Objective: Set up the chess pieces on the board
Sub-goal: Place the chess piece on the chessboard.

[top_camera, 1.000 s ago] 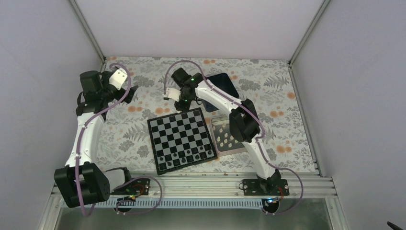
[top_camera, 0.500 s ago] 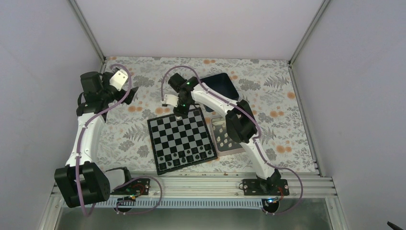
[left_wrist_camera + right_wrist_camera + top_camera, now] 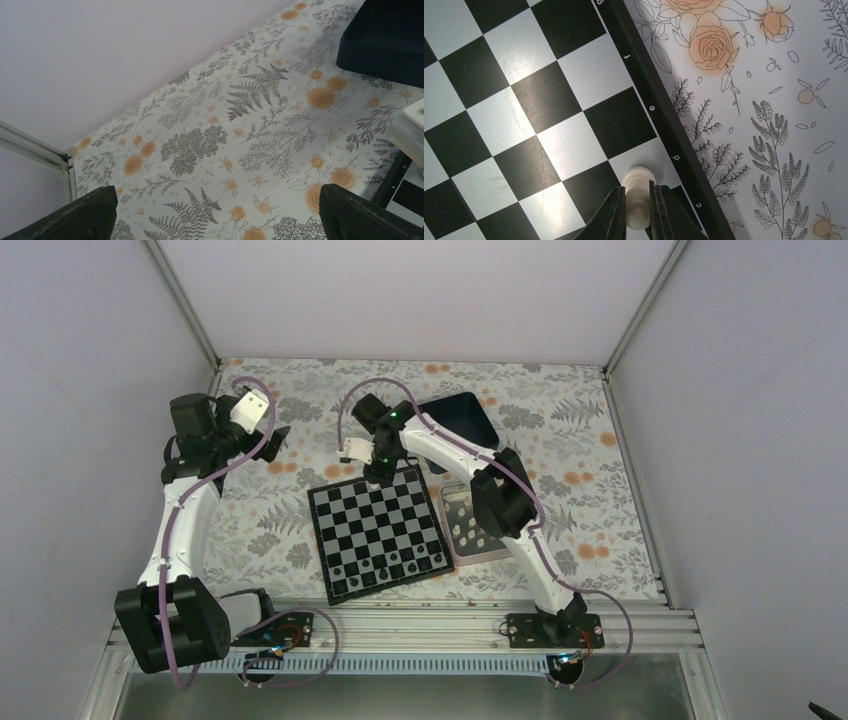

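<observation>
The black-and-grey board lies flat in the middle of the table, with tiny black pieces along its near rows. My right gripper is at the board's far edge, shut on a cream-white chess piece whose base is over a light square by the letter d on the border. More cream-white pieces lie in the silver tin to the right of the board. My left gripper is open and empty over the floral cloth at the far left, its dark fingertips wide apart.
A silver rectangular tin touches the board's right side. A dark blue square box sits behind it, also in the left wrist view. Grey walls and metal rails enclose the floral table.
My right gripper has moved slightly down at the board's far edge, carrying the white piece onto the edge square. The left arm has barely moved.
</observation>
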`<state>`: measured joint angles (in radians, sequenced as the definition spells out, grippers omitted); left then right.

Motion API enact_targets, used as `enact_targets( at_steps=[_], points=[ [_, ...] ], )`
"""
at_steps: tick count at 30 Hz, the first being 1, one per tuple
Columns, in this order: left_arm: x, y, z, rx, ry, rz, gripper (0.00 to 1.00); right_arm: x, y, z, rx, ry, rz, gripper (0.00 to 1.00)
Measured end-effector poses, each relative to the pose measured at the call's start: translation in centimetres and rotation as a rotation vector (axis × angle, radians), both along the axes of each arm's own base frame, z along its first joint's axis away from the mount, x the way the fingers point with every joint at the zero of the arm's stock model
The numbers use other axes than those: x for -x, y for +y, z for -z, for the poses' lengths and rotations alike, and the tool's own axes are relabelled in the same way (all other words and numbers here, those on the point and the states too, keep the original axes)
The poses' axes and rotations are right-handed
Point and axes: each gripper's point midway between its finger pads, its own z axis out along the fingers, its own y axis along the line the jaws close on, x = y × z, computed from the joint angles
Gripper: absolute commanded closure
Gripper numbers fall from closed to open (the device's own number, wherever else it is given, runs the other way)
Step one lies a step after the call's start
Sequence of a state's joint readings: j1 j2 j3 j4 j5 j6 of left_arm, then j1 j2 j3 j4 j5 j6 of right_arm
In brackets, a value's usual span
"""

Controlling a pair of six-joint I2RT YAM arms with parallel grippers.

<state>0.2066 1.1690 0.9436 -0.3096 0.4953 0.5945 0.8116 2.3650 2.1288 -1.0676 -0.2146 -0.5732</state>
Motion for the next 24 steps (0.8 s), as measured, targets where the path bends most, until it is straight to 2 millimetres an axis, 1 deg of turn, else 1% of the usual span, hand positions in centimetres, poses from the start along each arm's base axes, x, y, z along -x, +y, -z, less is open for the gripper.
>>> enact_targets(
  at_steps=[6, 7, 8, 9, 14, 18, 21, 23, 24],
  points=[
    [0.0, 0.0, 0.0, 0.002, 0.0, 0.003, 0.0, 0.0, -0.1, 0.4, 0.004, -0.003, 0.001, 0.82],
    [0.0, -0.1, 0.0, 0.002, -0.001, 0.004, 0.0, -0.1, -0.1, 0.5, 0.004, -0.005, 0.001, 0.77],
    [0.0, -0.1, 0.0, 0.003, -0.001, 0.004, 0.0, -0.2, 0.0, 0.6, 0.003, -0.009, 0.002, 0.69],
    [0.0, -0.1, 0.0, 0.003, -0.001, 0.004, 0.0, -0.3, 0.0, 0.8, 0.002, -0.013, 0.002, 0.65],
    [0.0, -0.1, 0.0, 0.003, -0.001, 0.006, 0.0, -0.3, -0.2, 1.3, 0.01, -0.014, 0.008, 0.53],
    [0.1, -0.2, 0.0, 0.006, 0.0, 0.01, 0.0, -0.2, -0.2, 1.1, 0.004, -0.019, 0.011, 0.5],
    [0.1, -0.2, 0.1, 0.008, 0.005, 0.012, 0.0, 0.3, -0.8, -0.3, -0.001, -0.026, 0.017, 0.47],
    [0.3, -0.3, 0.0, 0.009, 0.007, 0.013, 0.0, 0.7, -1.4, -1.9, -0.014, -0.041, 0.025, 0.46],
    [0.4, -0.3, 0.0, 0.009, 0.005, 0.013, 0.0, 1.1, -2.0, -3.1, -0.021, -0.049, 0.03, 0.46]
  ],
)
